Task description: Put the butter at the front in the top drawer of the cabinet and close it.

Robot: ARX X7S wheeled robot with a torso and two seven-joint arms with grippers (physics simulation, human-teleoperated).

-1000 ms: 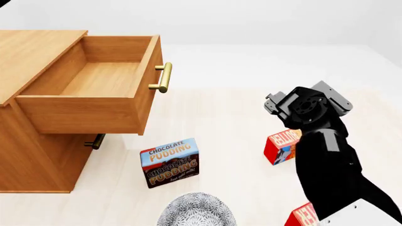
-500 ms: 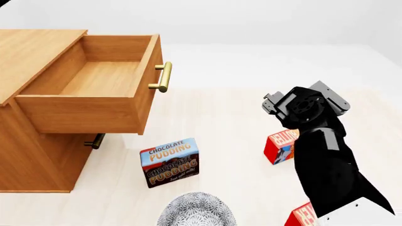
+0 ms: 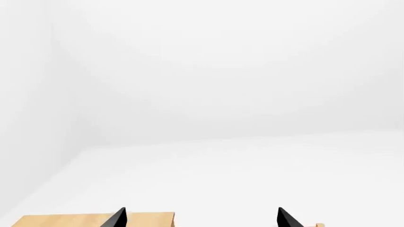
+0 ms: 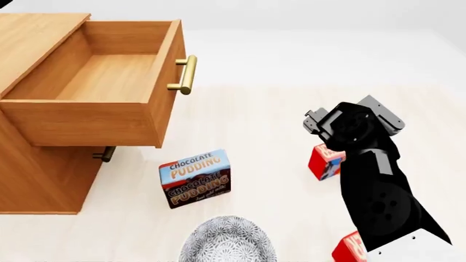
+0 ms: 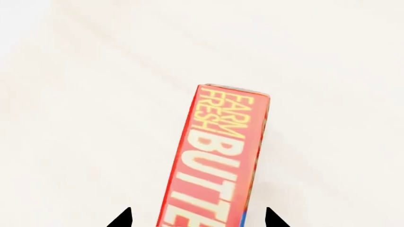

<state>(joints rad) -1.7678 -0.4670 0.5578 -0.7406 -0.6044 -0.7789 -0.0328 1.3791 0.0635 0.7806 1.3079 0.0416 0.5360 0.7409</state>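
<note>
A red butter box (image 4: 323,162) stands on the pale floor, partly covered by my right arm's wrist (image 4: 354,127). In the right wrist view its "FARM FRESH BUTTER" top (image 5: 218,161) lies between the two fingertips of my right gripper (image 5: 197,218), which is open and straddles the box without touching it. A second butter box (image 4: 350,248) shows nearer to me at the lower edge. The cabinet (image 4: 36,180) stands at left with its top drawer (image 4: 87,82) pulled open and empty. My left gripper (image 3: 200,220) is open, holding nothing, above the cabinet top (image 3: 88,221).
A Chocolate Pudding box (image 4: 195,177) stands in front of the cabinet. A patterned grey bowl (image 4: 228,241) sits near me. The top drawer's brass handle (image 4: 183,75) juts out toward the right. The lower drawer's handle (image 4: 104,154) sits under the open drawer.
The head view has shifted, so the cabinet looks larger and higher. My right wrist has come lower over the butter box and now covers its lettered top.
</note>
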